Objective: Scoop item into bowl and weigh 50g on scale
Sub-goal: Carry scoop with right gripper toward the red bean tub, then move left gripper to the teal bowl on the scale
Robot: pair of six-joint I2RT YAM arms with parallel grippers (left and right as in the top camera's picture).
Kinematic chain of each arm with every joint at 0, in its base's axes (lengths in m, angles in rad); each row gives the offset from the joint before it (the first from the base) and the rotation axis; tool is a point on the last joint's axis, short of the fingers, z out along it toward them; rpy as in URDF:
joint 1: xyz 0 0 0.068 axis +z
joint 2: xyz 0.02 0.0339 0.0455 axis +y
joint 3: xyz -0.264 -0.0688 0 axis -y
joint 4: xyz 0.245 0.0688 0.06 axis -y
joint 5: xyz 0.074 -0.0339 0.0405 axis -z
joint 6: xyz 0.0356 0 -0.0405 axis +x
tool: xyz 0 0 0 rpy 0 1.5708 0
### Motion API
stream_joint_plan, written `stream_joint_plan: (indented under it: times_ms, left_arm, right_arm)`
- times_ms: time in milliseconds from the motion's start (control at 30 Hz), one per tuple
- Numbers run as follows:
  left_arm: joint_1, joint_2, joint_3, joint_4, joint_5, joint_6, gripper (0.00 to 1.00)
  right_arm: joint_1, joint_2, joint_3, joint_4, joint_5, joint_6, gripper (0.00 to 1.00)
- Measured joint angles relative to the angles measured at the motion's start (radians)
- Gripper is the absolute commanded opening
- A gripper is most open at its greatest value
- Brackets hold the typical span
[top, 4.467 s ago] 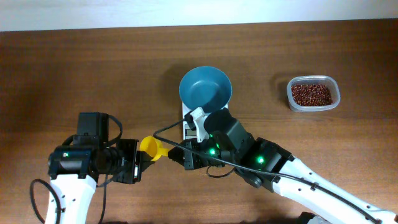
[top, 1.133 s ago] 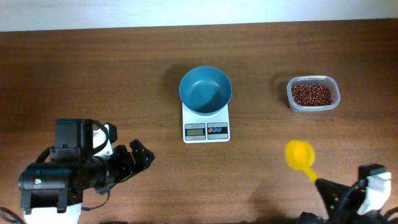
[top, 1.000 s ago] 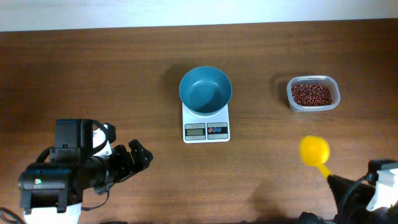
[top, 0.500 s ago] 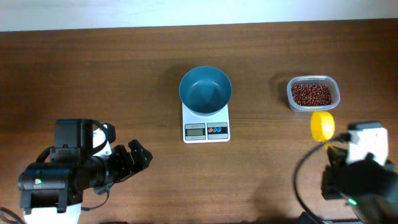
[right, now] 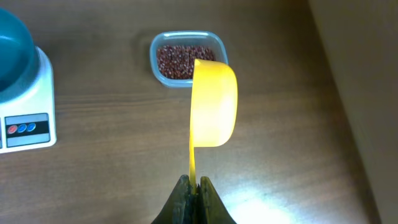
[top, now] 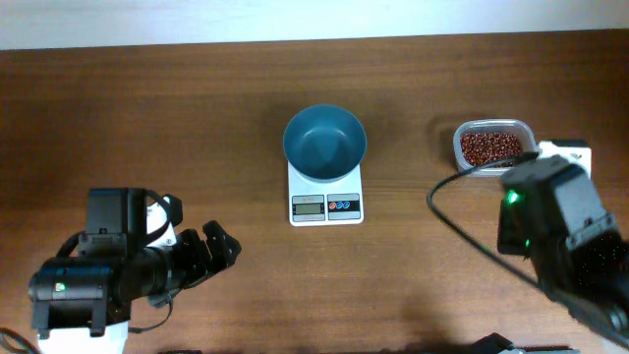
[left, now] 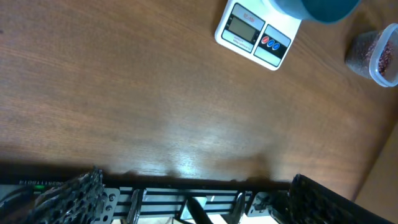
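The teal bowl (top: 324, 143) stands empty on the white scale (top: 325, 205) at the table's middle. Red-brown beans, the item (top: 484, 147), fill a clear tub (right: 186, 60) at the right. My right gripper (right: 194, 182) is shut on the thin handle of a yellow scoop (right: 213, 102). The scoop's cup hangs edge-on just in front of the tub, above the table. Overhead, the right arm (top: 555, 231) hides the scoop and the tub's right end. My left gripper (top: 221, 251) rests open and empty at the front left, far from the scale (left: 257, 40).
The wooden table's right edge (right: 336, 93) runs close beside the tub. A black cable (top: 462, 246) loops from the right arm over the table. The left arm's body (top: 98, 275) fills the front left corner.
The right arm has carried the yellow scoop from the front right towards the bean tub and now covers it from above. The left arm has risen a little and opened its gripper.
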Motion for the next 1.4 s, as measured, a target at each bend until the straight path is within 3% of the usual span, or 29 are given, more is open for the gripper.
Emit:
stream_joint_plan:
  times_ms: [133,333,400,733,1033,1067,1200,1400]
  left_arm:
    - [0.0,0.001,0.003,0.15,-0.001,-0.027,0.99]
    - [0.0,0.001,0.003,0.158,0.0,-0.05,0.99]
    - [0.0,0.001,0.003,0.183,0.003,-0.058,0.87]
    - [-0.107,0.001,0.003,0.212,0.015,0.087,0.77]
    - [-0.413,0.138,0.004,0.353,-0.121,0.138,0.34]
    - [-0.438,0.164,0.004,0.369,-0.141,0.14,0.24]
    - [-0.531,0.264,0.004,0.415,-0.236,0.141,0.0]
    - [-0.629,0.392,0.004,0.489,-0.318,0.13,0.0]
  right_arm:
    - [-0.133,0.037,0.0,0.012,-0.096,-0.052,0.04]
    - [-0.207,0.061,0.0,0.016,-0.169,-0.097,0.04]
    - [-0.22,0.061,0.0,0.015,-0.189,-0.109,0.04]
    - [-0.29,0.022,0.0,-0.029,-0.375,-0.159,0.04]
    - [-0.309,-0.095,0.0,-0.047,-0.503,-0.179,0.04]
    - [-0.309,-0.1,0.0,-0.049,-0.52,-0.179,0.04]
    - [-0.31,-0.098,-0.016,-0.048,-0.566,-0.186,0.04]
    - [-0.31,-0.094,-0.032,-0.035,-0.579,-0.202,0.04]
